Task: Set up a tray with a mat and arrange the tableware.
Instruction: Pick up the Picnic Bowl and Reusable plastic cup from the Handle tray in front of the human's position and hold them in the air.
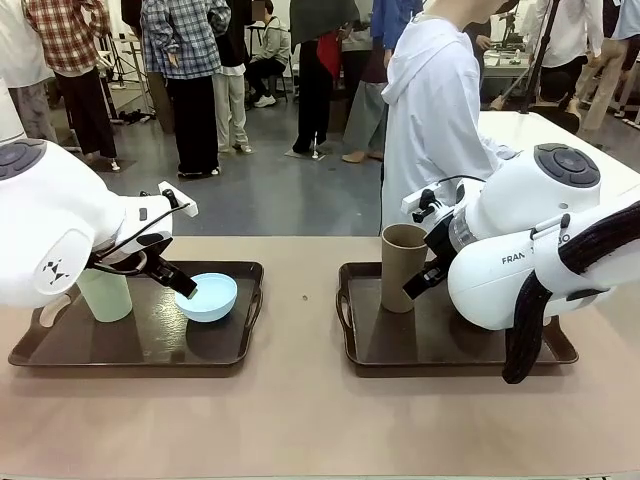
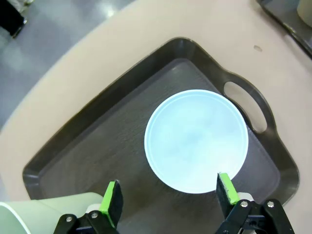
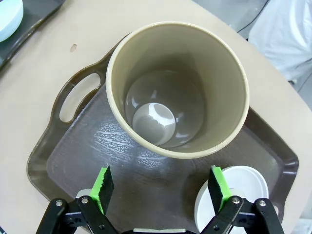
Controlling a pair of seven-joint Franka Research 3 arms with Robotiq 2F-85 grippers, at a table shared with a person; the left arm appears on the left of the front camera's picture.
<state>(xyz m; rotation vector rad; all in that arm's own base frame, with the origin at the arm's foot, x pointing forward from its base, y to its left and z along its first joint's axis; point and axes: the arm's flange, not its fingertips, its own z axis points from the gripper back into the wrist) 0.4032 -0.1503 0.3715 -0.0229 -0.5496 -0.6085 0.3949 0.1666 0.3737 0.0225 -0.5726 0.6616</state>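
Note:
Two dark brown trays lie on the table. The left tray [image 1: 60,355] holds a pale green cup [image 1: 105,295] and a light blue bowl [image 1: 208,297]. My left gripper [image 1: 183,281] hovers open just above the near rim of that bowl [image 2: 196,140], with nothing between its fingers. The right tray [image 1: 440,350] carries a tall brown cup [image 1: 402,267]. My right gripper [image 3: 161,187] is open right above and beside this cup [image 3: 178,87], with a white bowl [image 3: 241,187] by one finger. Both tray floors look dark and textured; I cannot tell a mat apart from them.
A person in a white top [image 1: 435,120] stands at the far edge behind the right tray. A bare strip of tan table [image 1: 300,330] separates the trays, and the near side of the table is open. Other people stand farther back in the room.

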